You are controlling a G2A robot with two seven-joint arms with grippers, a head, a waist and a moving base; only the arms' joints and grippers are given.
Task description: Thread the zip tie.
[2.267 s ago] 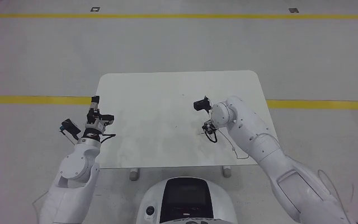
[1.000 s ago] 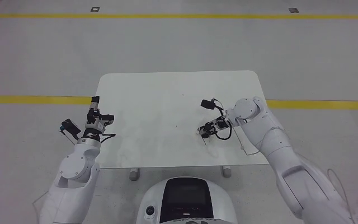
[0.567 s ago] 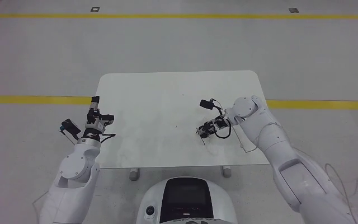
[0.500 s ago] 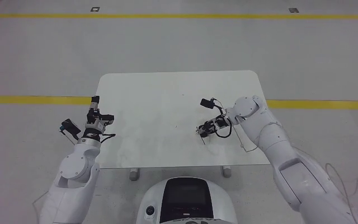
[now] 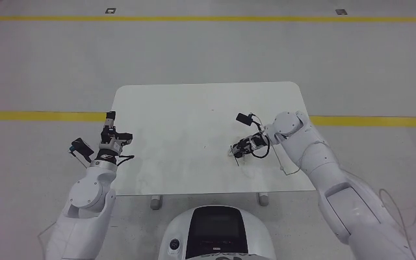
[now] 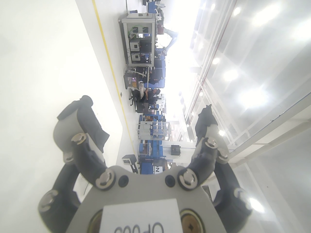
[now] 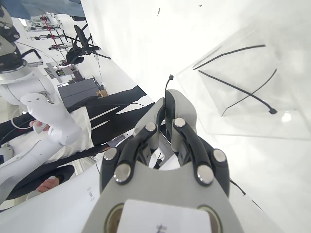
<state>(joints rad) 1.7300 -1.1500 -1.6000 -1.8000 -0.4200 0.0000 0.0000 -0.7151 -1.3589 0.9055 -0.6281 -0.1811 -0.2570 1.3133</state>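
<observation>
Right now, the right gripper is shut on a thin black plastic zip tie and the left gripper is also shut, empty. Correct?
No: the left gripper is open, empty, as the left wrist view shows. The right gripper is shut on the thin black plastic zip tie.

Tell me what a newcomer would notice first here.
The right gripper is shut on a black zip tie whose head sticks out in front, over the right half of the table. Close by on the table lies a clear tray holding spare zip ties. The left gripper stands open and empty at the table's left edge.
</observation>
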